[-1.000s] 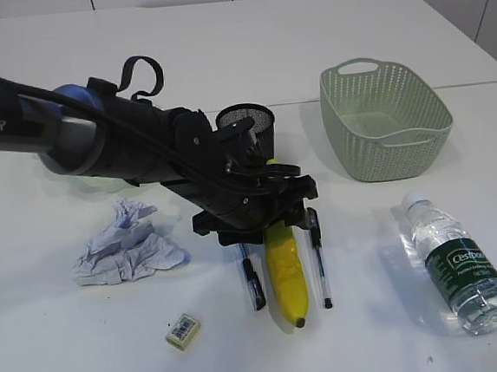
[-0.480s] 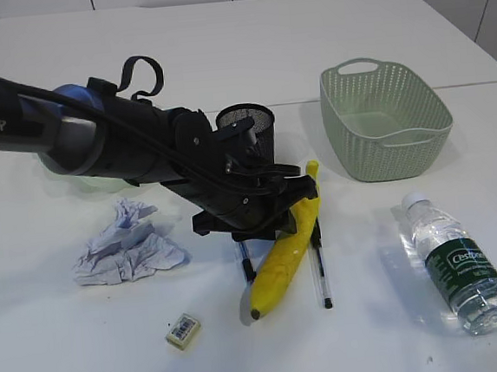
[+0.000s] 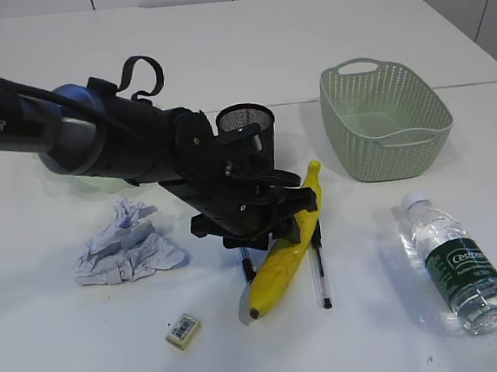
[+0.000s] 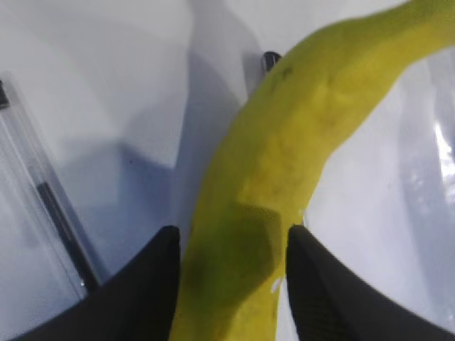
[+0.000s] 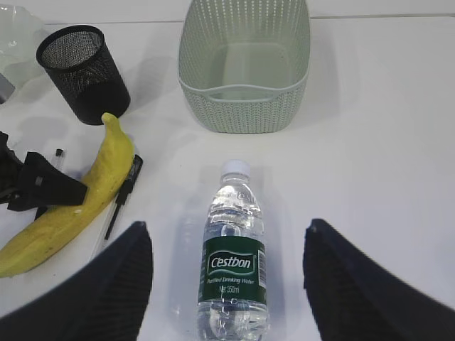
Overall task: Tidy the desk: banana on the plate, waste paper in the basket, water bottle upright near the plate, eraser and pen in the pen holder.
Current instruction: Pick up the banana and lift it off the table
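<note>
Banana (image 3: 288,239) lies mid-table, long axis diagonal: one tip points far-right toward the basket (image 3: 385,122), the dark-ended tip points near-left toward the eraser (image 3: 183,330). The far end looks lifted off the table; the near tip is at or close to the surface, contact unclear.

Left gripper (image 3: 278,205) is opening around the banana's middle, letting it go. In the left wrist view both black fingers (image 4: 142,284) stand at the banana's sides, one on each flank.

Two pens flank the banana: one pen (image 3: 247,264) on its left, mostly hidden under the gripper, and a clear pen (image 3: 319,275) on its right, long axis running near-far. Both sit just beside the fruit; whether they touch it cannot be told.

Pen holder (image 3: 247,129), black mesh, stands upright just beyond the gripper. Basket is upright at far right, well apart from the banana.

Bottle (image 3: 453,264) lies on its side at near right, cap pointing far-left, base toward the near edge, label up.

Crumpled paper (image 3: 125,246) sits to the left of the gripper. Eraser lies near-left of the banana's lower tip, apart from it.

Right gripper (image 5: 227,284) hovers over the bottle with its fingers spread wide, one on each side, holding nothing.
</note>
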Available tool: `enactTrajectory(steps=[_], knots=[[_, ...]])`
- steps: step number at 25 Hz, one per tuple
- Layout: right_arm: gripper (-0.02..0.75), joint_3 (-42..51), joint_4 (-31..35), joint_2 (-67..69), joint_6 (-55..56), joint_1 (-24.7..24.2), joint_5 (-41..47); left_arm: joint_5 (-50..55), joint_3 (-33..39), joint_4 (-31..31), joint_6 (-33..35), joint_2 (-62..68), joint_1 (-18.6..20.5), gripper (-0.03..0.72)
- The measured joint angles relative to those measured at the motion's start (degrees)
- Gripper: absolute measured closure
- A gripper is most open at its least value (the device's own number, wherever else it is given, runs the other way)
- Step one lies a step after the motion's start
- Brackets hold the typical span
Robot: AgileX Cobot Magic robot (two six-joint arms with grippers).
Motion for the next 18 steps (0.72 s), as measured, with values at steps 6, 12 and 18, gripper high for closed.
enactTrajectory(steps=[6,12,18], knots=[[0.242,0.0,0.0,0.0,0.0,0.0,0.0,4.0,0.0,0.4,10.1,0.0,0.0,0.278],[0.242,0.0,0.0,0.0,0.0,0.0,0.0,6.1,-2.4,2.3,15.5,0.0,0.0,0.276],[0.242,0.0,0.0,0.0,0.0,0.0,0.0,8.6,-5.9,7.0,16.1,0.0,0.0,0.276]])
